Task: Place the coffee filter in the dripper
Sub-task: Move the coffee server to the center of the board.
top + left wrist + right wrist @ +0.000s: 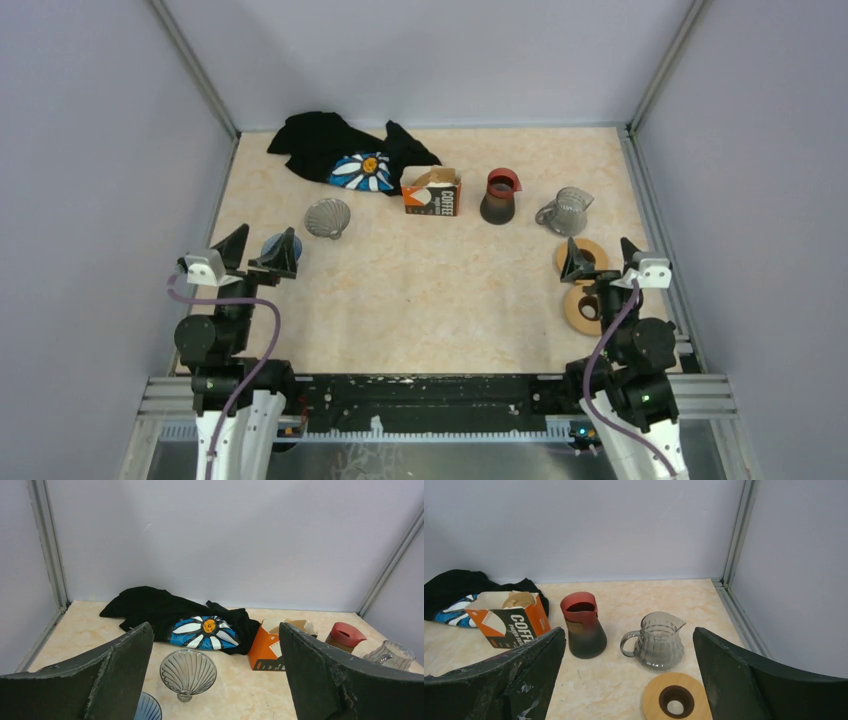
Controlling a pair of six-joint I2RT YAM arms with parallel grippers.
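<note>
Both the left hand [264,246] and right hand [599,256] gape above a beige table [430,295] inside lilac walls [430,60].

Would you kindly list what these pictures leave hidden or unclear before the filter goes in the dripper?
1. Blue ribbed glass: in the top view the left claw covers most of it; in the left wrist view the bottom edge cuts it off.
2. Filters in the orange box: the right wrist view shows only their tops, so their count is unclear.
3. Wooden rings: in the top view the right claw overlaps them.
</note>
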